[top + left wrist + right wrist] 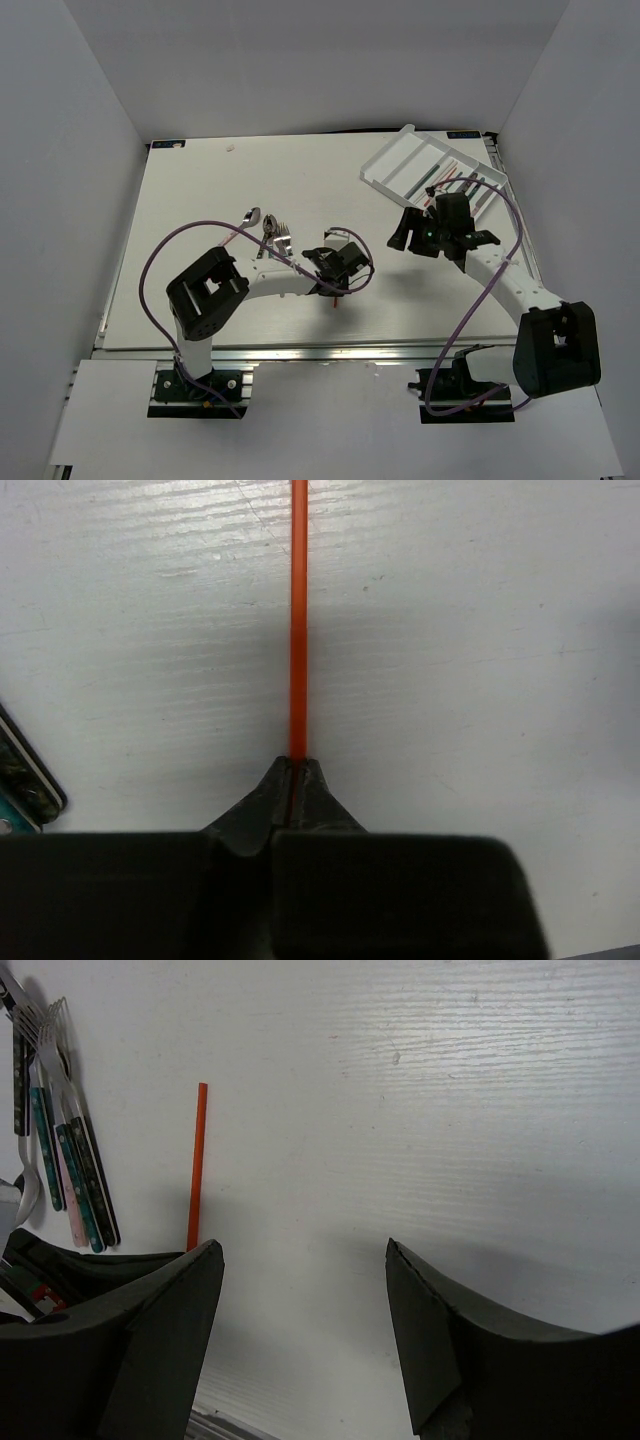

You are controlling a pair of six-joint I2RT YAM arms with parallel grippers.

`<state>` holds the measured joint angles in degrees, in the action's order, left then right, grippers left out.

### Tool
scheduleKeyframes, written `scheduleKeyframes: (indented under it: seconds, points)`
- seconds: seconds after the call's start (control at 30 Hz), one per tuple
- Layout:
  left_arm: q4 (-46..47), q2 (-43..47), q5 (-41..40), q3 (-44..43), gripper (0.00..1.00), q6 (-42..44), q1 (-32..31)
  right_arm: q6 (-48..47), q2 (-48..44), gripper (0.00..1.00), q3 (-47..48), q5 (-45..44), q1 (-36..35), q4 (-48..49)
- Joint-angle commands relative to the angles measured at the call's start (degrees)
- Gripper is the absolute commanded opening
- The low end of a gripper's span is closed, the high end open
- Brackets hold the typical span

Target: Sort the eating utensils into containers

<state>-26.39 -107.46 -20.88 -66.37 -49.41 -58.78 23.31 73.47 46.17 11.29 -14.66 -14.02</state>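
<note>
While the left gripper [297, 765] has its fingers closed partway along an orange chopstick [298, 620] low over the white bench [200, 200], the right gripper [300, 1250] hovers with fingers spread wide, just in front of the tray [395, 160] at the far right corner. Spoons and forks [272, 232] lie clustered left of the left gripper. A few slim utensils [455, 182] lie in the tray's compartments.

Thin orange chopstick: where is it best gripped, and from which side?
Nearer the middle, fingers closing across the slim shaft from both sides, approaching from above, as the left gripper pinches the thin orange chopstick now. It is straight and narrow.
</note>
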Motion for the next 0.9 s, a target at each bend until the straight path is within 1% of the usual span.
scheduleKeyframes:
  seconds: [0.0,0.2,0.33,0.37,0.43,0.5,0.6,0.77,0.8,0.87]
  points:
    - [-3.0,-4.9,6.4,4.1,0.0,0.1,-0.4,-1.3,-1.6,0.71,2.1,0.8,-0.1,-1.1]
    - [-2.0,-4.8,6.3,4.8,0.0,0.7,-0.4,-1.6,-2.2,0.71,1.6,2.9,-0.2,-0.7]
    - [-1.6,0.3,2.4,5.0,0.0,1.1,-0.6,-0.6,-0.4,0.71,0.2,4.8,-0.1,2.4]
    - [-1.3,2.9,1.4,5.1,0.0,1.4,-0.9,0.4,0.8,0.71,-0.3,4.9,-0.1,2.9]
    - [-0.9,5.3,-1.5,5.1,0.0,1.9,-1.2,1.6,2.1,0.71,-1.2,5.6,-0.3,4.5]
    - [0.4,8.6,-2.8,5.5,0.0,2.6,-1.4,3.4,3.2,0.7,-1.9,6.0,-0.8,6.0]
    - [2.1,10.9,-2.8,6.3,0.0,3.3,-1.4,6.1,3.8,0.7,-3.1,6.4,-2.5,8.9]
    - [3.4,10.7,-0.6,6.9,0.0,3.4,-1.6,11.3,6.8,0.7,-4.4,7.9,-7.7,15.0]
    - [4.3,11.0,-0.3,7.0,0.0,3.2,-1.8,12.3,7.3,0.7,-4.6,8.4,-8.5,17.5]
    - [5.8,11.4,0.8,7.8,0.0,3.0,-1.9,15.1,9.3,0.7,-4.5,8.4,-10.9,19.6]
